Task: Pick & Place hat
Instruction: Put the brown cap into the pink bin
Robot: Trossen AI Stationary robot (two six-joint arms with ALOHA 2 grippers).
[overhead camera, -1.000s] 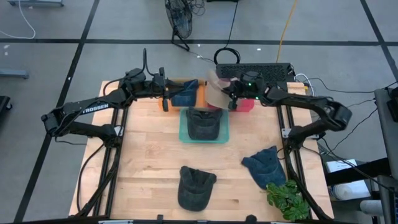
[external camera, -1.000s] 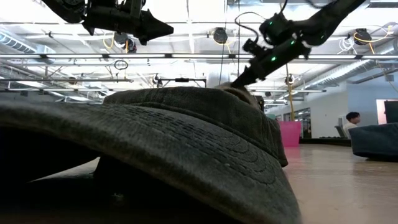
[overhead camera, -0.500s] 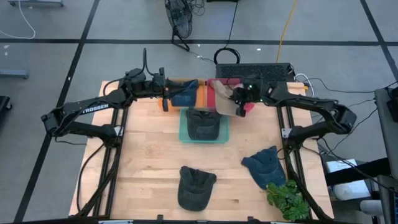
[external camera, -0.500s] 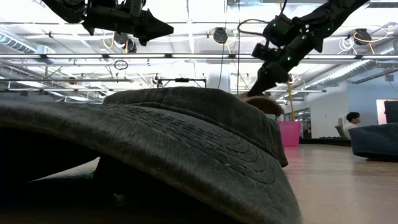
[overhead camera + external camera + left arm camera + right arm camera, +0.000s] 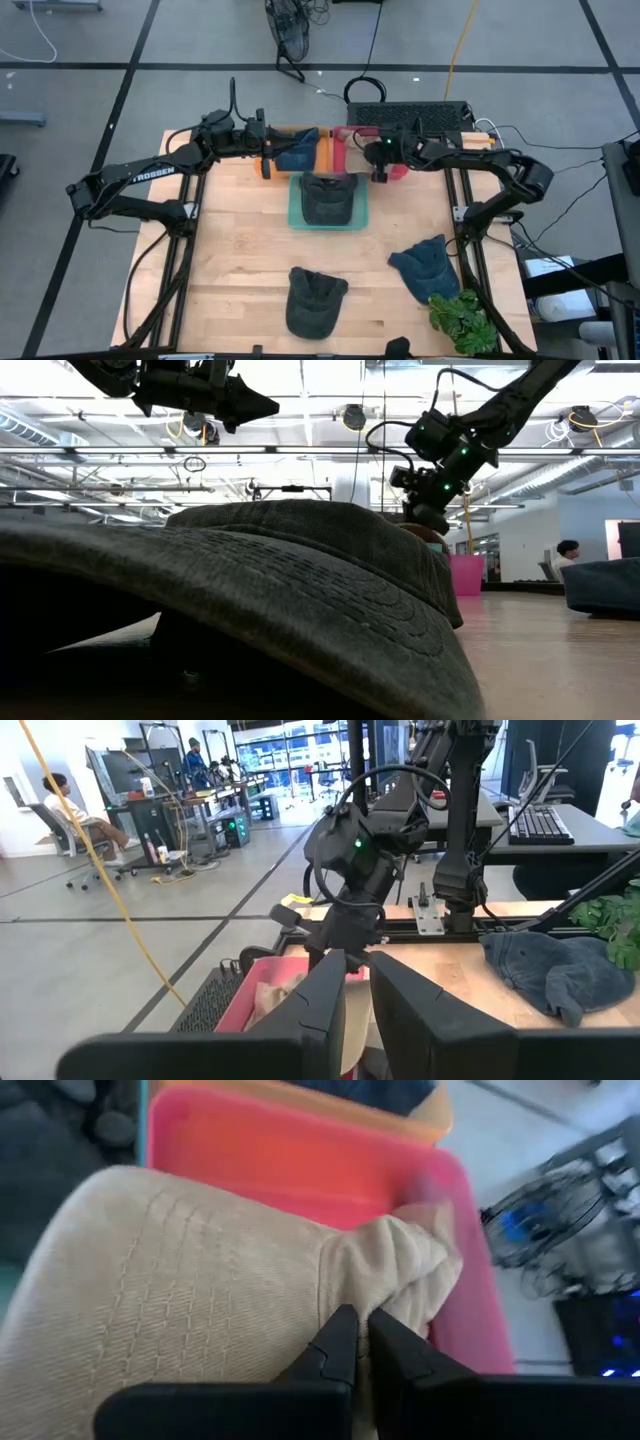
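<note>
A: What's hidden? Low view is mostly blocked by a dark hat (image 5: 300, 590) right at the lens, desk (image 5: 560, 650) barely shows past it.

B: Yeah. From above, the beige hat (image 5: 200, 1290) is nearly covered by the right pincer (image 5: 380, 160); only the right wrist view shows it well. Left pincer (image 5: 268, 152) is partly hidden too; can't tell if it's gripping anything, its fingers (image 5: 330, 1005) sit close together with a narrow gap.

A: Right pincer state?

B: Clamped tight on a bunched fold of the beige hat, over the pink bin (image 5: 392, 168) at the desk's far edge. Arm reaches in from the right, pincer angled down.

A: Left arm?

B: Stretched along the far edge, pincer at the orange bin (image 5: 300, 150), which has a blue hat (image 5: 298, 152) in it.

A: Rest of the desk?

B: Wooden top. Teal bin (image 5: 296, 208) in the middle holding a dark hat (image 5: 328, 198). Another dark hat (image 5: 312, 300) near the front, a blue hat (image 5: 428, 265) front right, plant (image 5: 462, 318) at the corner. Room behind: grey floor, keyboard (image 5: 408, 115), a seated person (image 5: 566, 556) far off.
</note>
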